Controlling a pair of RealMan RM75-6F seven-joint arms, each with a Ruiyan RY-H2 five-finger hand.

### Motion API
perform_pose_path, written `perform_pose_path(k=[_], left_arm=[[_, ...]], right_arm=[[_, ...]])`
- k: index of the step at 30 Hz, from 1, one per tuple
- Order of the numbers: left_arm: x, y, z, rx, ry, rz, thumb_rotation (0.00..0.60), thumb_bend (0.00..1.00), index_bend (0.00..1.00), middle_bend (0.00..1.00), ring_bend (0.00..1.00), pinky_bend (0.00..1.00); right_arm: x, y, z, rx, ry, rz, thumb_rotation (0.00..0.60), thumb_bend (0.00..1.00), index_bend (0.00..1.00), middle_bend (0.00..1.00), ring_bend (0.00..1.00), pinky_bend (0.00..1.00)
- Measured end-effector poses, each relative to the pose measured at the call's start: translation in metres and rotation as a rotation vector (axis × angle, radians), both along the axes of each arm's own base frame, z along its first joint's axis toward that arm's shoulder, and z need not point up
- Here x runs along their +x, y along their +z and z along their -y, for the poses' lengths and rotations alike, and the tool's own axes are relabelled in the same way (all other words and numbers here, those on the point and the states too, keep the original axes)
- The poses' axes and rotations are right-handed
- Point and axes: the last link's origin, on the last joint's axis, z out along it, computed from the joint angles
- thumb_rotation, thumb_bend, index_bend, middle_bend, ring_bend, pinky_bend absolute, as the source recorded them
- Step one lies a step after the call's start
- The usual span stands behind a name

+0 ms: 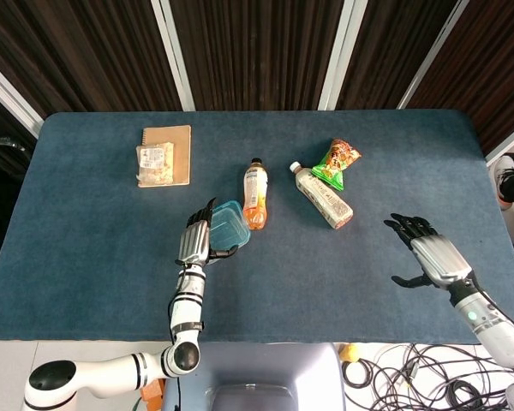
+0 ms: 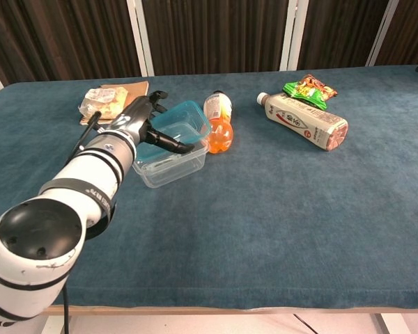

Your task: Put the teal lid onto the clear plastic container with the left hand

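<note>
My left hand [image 1: 196,242] [image 2: 143,125] holds the teal lid [image 1: 228,225] [image 2: 183,122] tilted over the clear plastic container [image 2: 173,161]. The lid covers most of the container in the head view; in the chest view its front wall and right rim still show below the lid. Whether the lid touches the rim I cannot tell. My right hand [image 1: 431,259] hovers open over the table's right side, fingers spread, far from the container; the chest view shows only a fingertip of it.
An orange drink bottle [image 1: 254,196] [image 2: 219,122] lies just right of the container. Further right lie a milk-tea bottle [image 1: 323,196] [image 2: 308,122] and a green snack bag [image 1: 337,162] [image 2: 309,88]. A notebook with a wrapped snack [image 1: 163,156] [image 2: 103,101] sits at the back left.
</note>
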Motion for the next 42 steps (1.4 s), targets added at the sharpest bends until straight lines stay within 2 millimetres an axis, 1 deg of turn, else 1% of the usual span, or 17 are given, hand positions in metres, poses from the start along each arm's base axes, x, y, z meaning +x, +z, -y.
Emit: perform_pose_path(k=[4, 6, 9, 12, 15, 22, 32, 35, 39, 42], left_arm=[[0.001, -0.004, 0.0, -0.021, -0.002, -0.004, 0.548, 0.23, 0.0, 0.2, 0.18, 0.29], [0.001, -0.005, 0.0, -0.03, -0.003, -0.005, 0.497, 0.23, 0.0, 0.16, 0.14, 0.25], [0.003, -0.006, -0.001, -0.033, -0.006, 0.002, 0.435, 0.22, 0.0, 0.13, 0.1, 0.23], [0.005, -0.007, 0.0, -0.033, -0.012, 0.007, 0.422, 0.22, 0.0, 0.11, 0.08, 0.22], [0.005, -0.007, 0.0, -0.031, -0.013, 0.005, 0.422, 0.21, 0.0, 0.08, 0.05, 0.21], [0.002, -0.011, 0.0, -0.031, -0.014, -0.046, 0.422, 0.21, 0.0, 0.05, 0.03, 0.19], [0.008, -0.012, 0.008, 0.012, -0.102, -0.135, 0.412, 0.22, 0.0, 0.03, 0.02, 0.19], [0.009, -0.015, 0.013, 0.009, -0.124, -0.163, 0.431, 0.22, 0.0, 0.01, 0.01, 0.18], [0.009, -0.019, 0.016, 0.003, -0.149, -0.231, 0.51, 0.22, 0.0, 0.0, 0.0, 0.14], [0.009, -0.021, 0.018, 0.014, -0.17, -0.289, 0.512, 0.22, 0.0, 0.0, 0.0, 0.13]], right_arm=[[-0.001, 0.002, -0.001, -0.002, -0.003, 0.003, 0.6, 0.13, 0.0, 0.0, 0.0, 0.0], [-0.001, 0.003, -0.001, -0.002, -0.004, 0.003, 0.6, 0.13, 0.0, 0.0, 0.0, 0.0], [-0.003, 0.005, -0.001, -0.002, -0.007, 0.002, 0.6, 0.13, 0.0, 0.0, 0.0, 0.0], [-0.004, 0.007, -0.001, -0.005, -0.01, 0.005, 0.6, 0.13, 0.0, 0.0, 0.0, 0.0], [-0.004, 0.008, -0.002, -0.005, -0.01, 0.01, 0.6, 0.13, 0.0, 0.0, 0.0, 0.0], [-0.006, 0.01, -0.002, 0.0, -0.016, 0.019, 0.6, 0.13, 0.0, 0.0, 0.0, 0.0], [-0.009, 0.011, -0.002, 0.002, -0.029, 0.021, 0.6, 0.13, 0.0, 0.0, 0.0, 0.0], [-0.007, 0.011, -0.002, 0.005, -0.027, 0.024, 0.6, 0.13, 0.0, 0.0, 0.0, 0.0], [-0.005, 0.01, -0.003, 0.011, -0.024, 0.026, 0.6, 0.13, 0.0, 0.0, 0.0, 0.0], [-0.005, 0.011, -0.004, 0.012, -0.024, 0.023, 0.6, 0.13, 0.0, 0.0, 0.0, 0.0]])
